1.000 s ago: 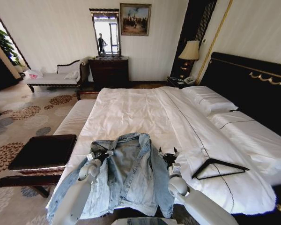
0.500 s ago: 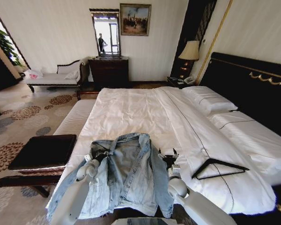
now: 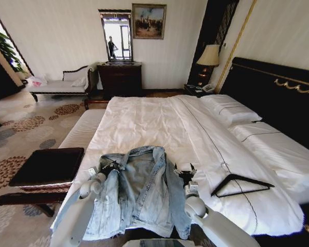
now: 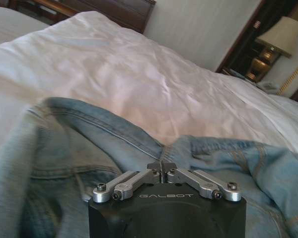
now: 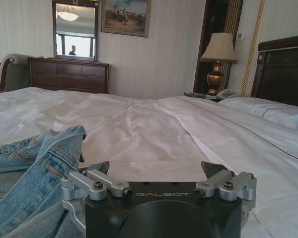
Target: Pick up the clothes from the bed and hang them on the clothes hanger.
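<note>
Denim jacket (image 3: 139,193) on bed (image 3: 144,123), hanger (image 3: 240,184) beside, left gripper (image 4: 162,167) pinched shut

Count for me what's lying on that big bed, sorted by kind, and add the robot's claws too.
Denim jacket: 1
Black clothes hanger: 1
White pillows: 2
Grippers: 2, the left gripper shut above the jacket's fabric, the right gripper open beside the jacket
Total: 6
</note>
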`<state>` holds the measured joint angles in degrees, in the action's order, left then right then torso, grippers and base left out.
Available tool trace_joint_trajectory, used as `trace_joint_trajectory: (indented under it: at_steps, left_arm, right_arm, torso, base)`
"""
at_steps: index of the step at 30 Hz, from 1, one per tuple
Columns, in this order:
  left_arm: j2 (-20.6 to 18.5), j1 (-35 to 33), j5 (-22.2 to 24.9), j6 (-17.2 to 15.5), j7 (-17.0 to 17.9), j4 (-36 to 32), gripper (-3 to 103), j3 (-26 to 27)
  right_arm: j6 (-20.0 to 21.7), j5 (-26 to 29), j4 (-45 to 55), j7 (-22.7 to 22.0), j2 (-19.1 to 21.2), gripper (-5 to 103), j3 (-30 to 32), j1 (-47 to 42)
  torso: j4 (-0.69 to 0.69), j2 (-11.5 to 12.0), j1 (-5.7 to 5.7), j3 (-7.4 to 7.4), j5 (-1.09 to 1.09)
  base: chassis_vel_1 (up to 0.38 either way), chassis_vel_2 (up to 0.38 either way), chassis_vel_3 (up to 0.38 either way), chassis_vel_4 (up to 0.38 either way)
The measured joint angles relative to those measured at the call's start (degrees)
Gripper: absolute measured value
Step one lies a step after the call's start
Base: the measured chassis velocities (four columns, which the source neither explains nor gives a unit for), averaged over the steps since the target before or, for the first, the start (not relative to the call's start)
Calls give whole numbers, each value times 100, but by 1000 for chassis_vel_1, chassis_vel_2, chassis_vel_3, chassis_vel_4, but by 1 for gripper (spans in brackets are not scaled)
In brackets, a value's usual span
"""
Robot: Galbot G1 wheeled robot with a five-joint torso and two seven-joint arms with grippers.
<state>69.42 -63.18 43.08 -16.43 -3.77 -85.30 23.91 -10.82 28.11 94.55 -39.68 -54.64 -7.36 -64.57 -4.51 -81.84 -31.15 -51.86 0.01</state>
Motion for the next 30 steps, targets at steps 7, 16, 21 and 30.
trace_joint_trajectory:
  at_steps: [7,16,21,30]
  left_arm:
    - [152,169,-516,73,30,282,25,-358]
    - [132,323,-707,37,48,535,58,-801]
    - [122,182,-759,-65,134,267,74,-941]
    - [80,110,-921,-139,172,302,98,-906]
  right_arm:
    - [0,-13,-16,2,-4,100,-12,-8]
    - [-13,-26,-2,3,52,100,90,-122]
    - [-21,-33,-37,5,25,100,117,-131]
    - [-23,-37,-110,5,-39,100,78,-91]
  torso:
    - [-1,0,0,0,-1]
    - [-1,0,0,0,0]
    - [-1,0,0,0,-1]
    - [-1,0,0,0,-2]
  base:
    - [0,0,0,0]
    - [0,0,0,0]
    - [0,0,0,0]
    - [0,0,0,0]
